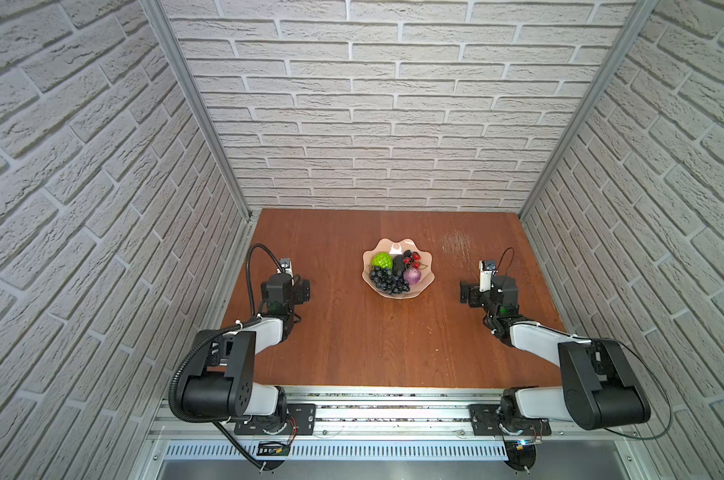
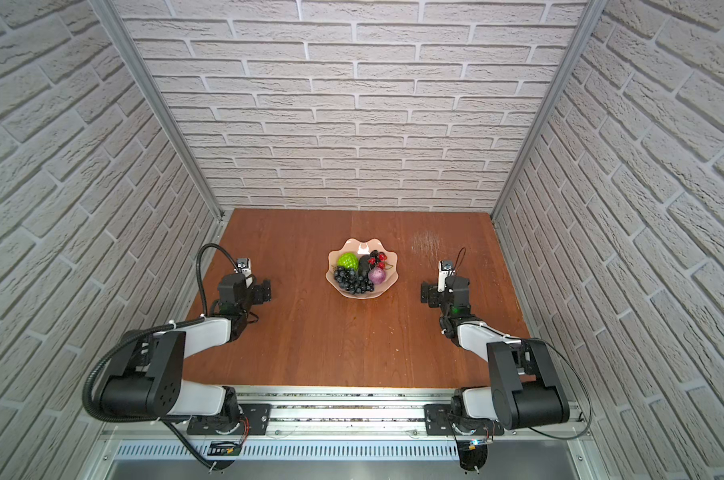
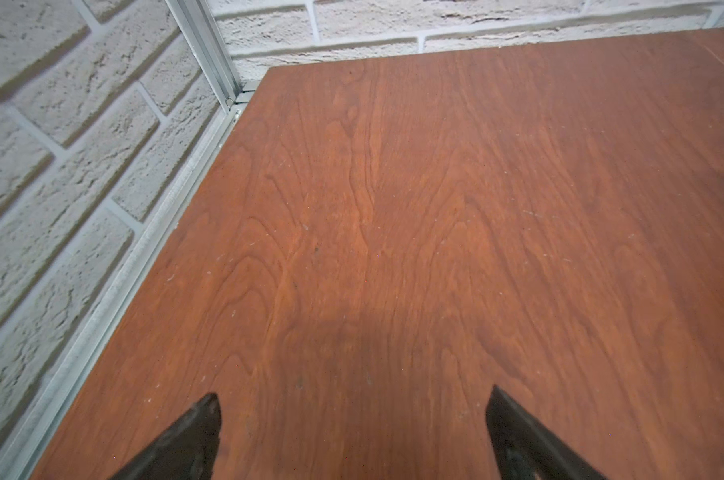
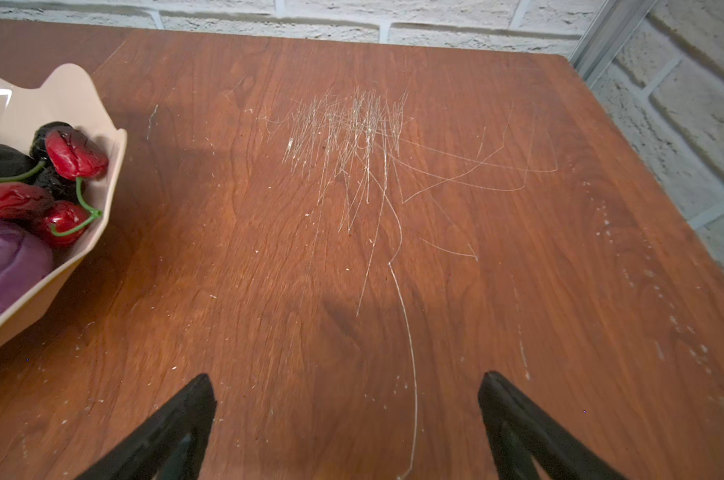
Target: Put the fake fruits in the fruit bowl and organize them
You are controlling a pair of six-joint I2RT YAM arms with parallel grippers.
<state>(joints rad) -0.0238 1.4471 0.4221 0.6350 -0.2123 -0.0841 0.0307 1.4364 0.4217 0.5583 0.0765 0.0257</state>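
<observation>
In both top views the fruit bowl (image 1: 394, 244) (image 2: 364, 243) sits mid-table holding the fake fruits: grape bunch (image 1: 387, 280) (image 2: 353, 282), avocado (image 1: 399, 266), bumpy green fruit (image 1: 382, 261) (image 2: 347, 260), purple fruit (image 1: 412, 275) (image 2: 377, 275), cherries (image 1: 415, 262) and black berries (image 1: 408, 253). The right wrist view catches the bowl's rim (image 4: 81, 95), cherries (image 4: 75, 153) and purple fruit (image 4: 6, 257). My left gripper (image 1: 304, 291) (image 2: 265, 291) (image 3: 354, 392) hangs open and empty left of the bowl. My right gripper (image 1: 468, 293) (image 2: 428, 293) (image 4: 347, 376) hangs open and empty to its right.
The wooden table (image 1: 352, 340) is boxed in by brick-pattern walls on three sides. A patch of pale scratches (image 1: 455, 243) (image 4: 352, 137) marks the wood behind the right gripper. A metal rail (image 1: 376, 409) carries both arm bases along the front edge.
</observation>
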